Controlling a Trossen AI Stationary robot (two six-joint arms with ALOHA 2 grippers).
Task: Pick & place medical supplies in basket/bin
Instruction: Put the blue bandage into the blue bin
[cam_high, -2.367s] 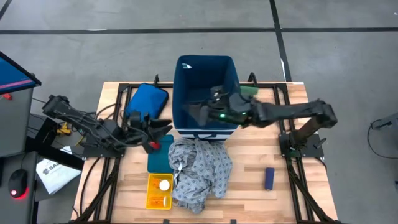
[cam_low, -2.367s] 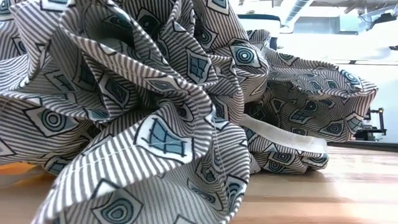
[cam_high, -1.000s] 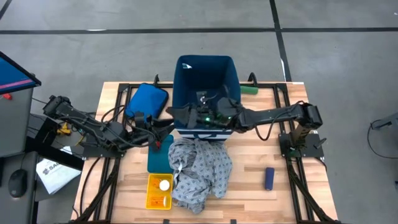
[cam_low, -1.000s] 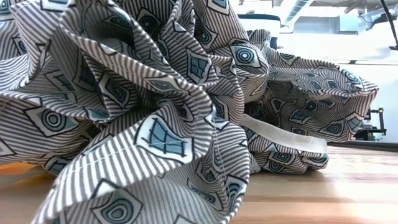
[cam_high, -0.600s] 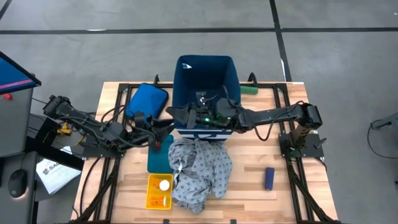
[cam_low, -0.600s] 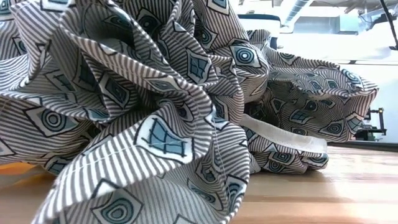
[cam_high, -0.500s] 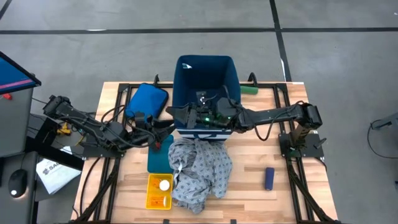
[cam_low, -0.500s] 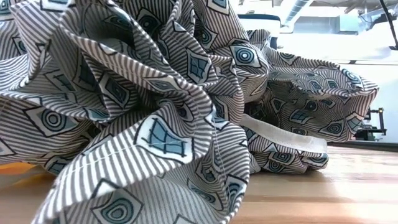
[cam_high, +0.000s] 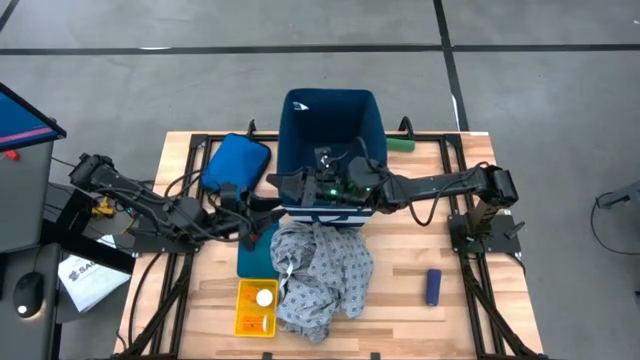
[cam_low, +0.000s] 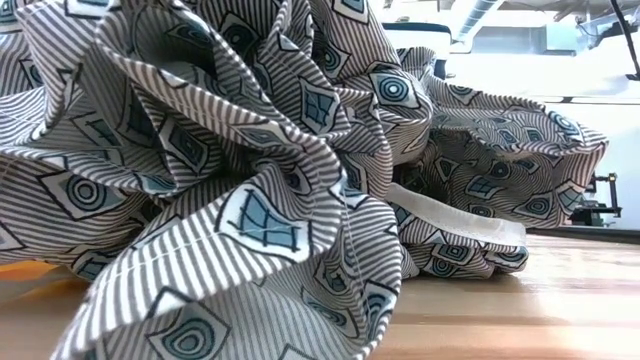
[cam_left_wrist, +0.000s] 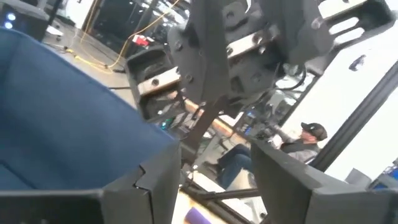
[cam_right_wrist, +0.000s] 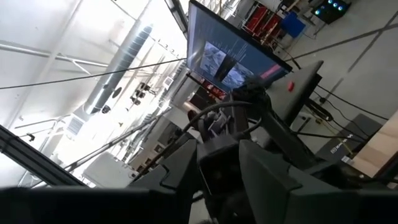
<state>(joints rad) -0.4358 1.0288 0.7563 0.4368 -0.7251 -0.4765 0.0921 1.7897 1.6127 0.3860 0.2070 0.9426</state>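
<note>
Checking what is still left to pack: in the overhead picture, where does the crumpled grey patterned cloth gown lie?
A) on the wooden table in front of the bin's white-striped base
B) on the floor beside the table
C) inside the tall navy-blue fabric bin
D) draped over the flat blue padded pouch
A: the crumpled grey patterned cloth gown lies heaped on the wooden table, just in front of the tall navy-blue fabric bin, not inside it.

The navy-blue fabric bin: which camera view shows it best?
The high view: the navy-blue fabric bin shows whole from above, with open top. The left wrist view shows only a blue wall up close. The low view shows only a small part of it behind the gown, and the right wrist view does not show it.
</note>
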